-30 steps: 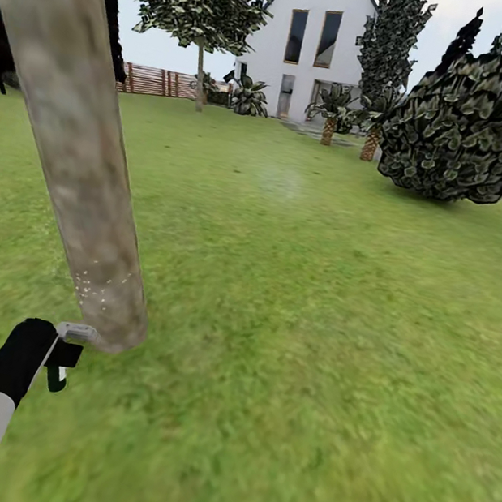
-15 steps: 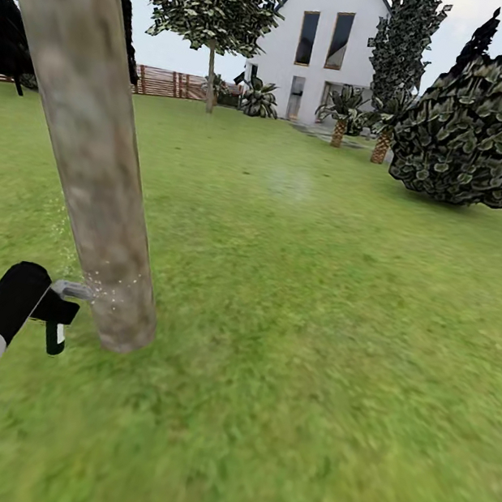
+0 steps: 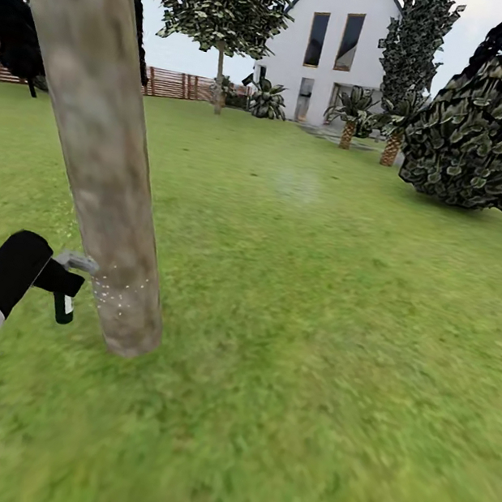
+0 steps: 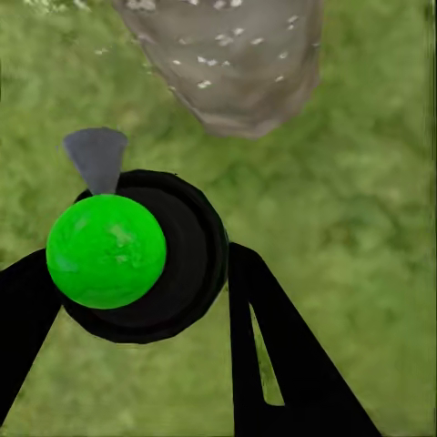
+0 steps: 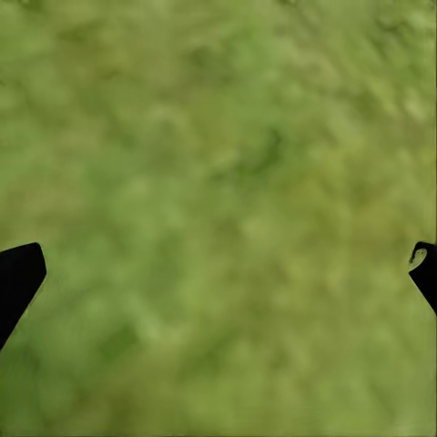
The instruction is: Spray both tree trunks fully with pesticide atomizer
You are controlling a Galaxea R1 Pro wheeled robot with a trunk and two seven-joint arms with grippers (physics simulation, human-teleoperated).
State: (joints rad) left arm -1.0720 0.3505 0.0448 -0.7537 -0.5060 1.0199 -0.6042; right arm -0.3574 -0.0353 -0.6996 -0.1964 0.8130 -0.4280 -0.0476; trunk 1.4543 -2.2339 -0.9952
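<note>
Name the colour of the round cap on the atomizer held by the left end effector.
Bright green, clearest in the left wrist view.

Flat, even daylight on my head feed: pale overcast sky [image 3: 195, 52], no clear sun direction, only faint, soft shadows under the near trunk [image 3: 99, 134] or the bush [image 3: 489, 137], no glare. Grass [image 3: 310, 336] is a smeared low-res texture, softest toward the bottom edge, while the house [image 3: 333, 43] and fence [image 3: 177, 86] stay reasonably crisp; the trunk leans hard from wide-angle distortion at the left edge. Both wrist feeds are bright but mushy, grass [image 5: 218, 209] just blotchy green, finger silhouettes [image 4: 273, 355] pure black with no shading, trunk base [image 4: 237, 64] soft with white specks.
</note>
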